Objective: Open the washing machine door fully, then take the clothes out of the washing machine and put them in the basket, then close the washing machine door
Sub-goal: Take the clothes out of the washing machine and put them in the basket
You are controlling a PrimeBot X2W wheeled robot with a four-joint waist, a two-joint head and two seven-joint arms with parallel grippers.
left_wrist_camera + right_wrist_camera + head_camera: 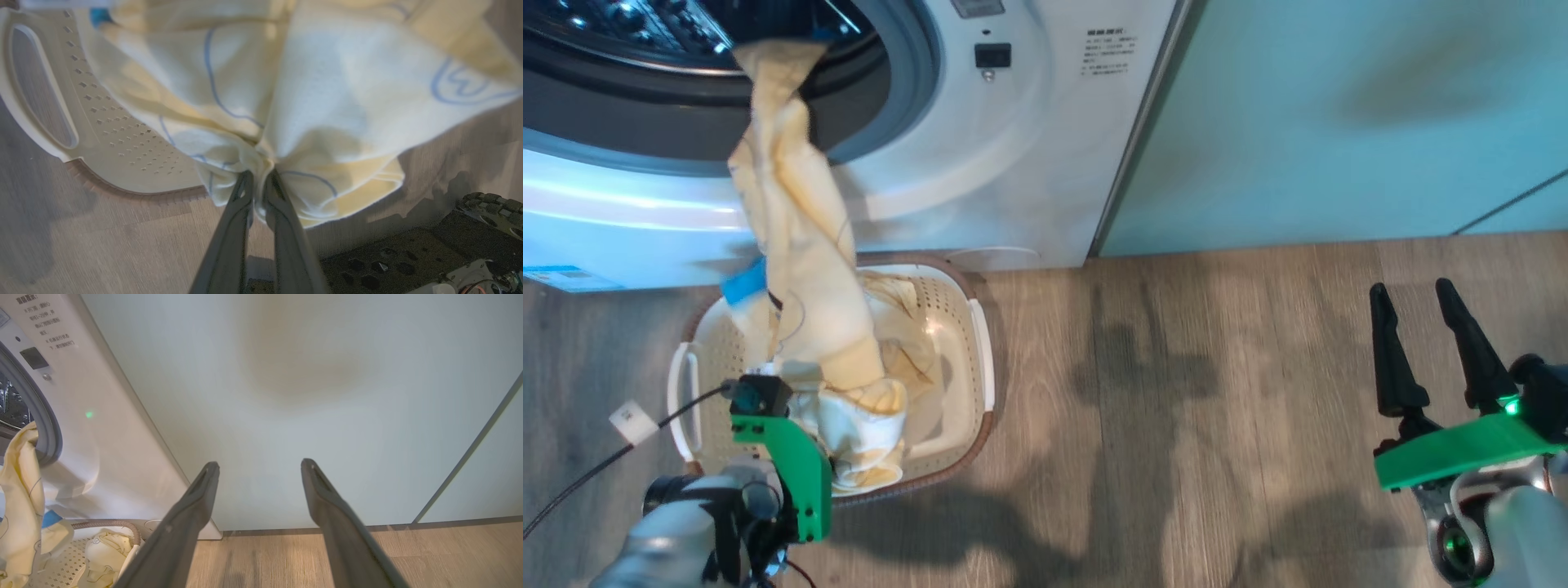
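I count one washing machine [1013, 180], one basket [939, 298], two pale green cabinet panels [1339, 122] and two sets of jaws, both mine.

My left jaws are clamped on the clothes [800, 237]: in the left wrist view the two dark fingers [239, 212] pinch a bunched fold of pale yellow fabric [327, 102] printed with thin blue lines. Left of these jaws a black cable carries one small white tag [633, 420]. The basket stands on the wooden floor [1176, 408] directly under and beyond these jaws, just before the machine's front. It holds crumpled cream and yellow fabric; I cannot tell how many garments. From my grip one long strip of the clothes runs up and away, with a bit of blue trim [743, 282], to the machine's round grey-gasketed mouth, where its far end hangs from the perforated steel drum. One blue label [564, 278] sits low on the machine's front, beyond and left of the left jaws.

My right jaws hang open and empty, fingers [1392, 359] well apart from the basket, over bare floor. Beyond them stand the cabinet panels; the machine [94, 428] and the clothes [20, 469] lie off to their left.
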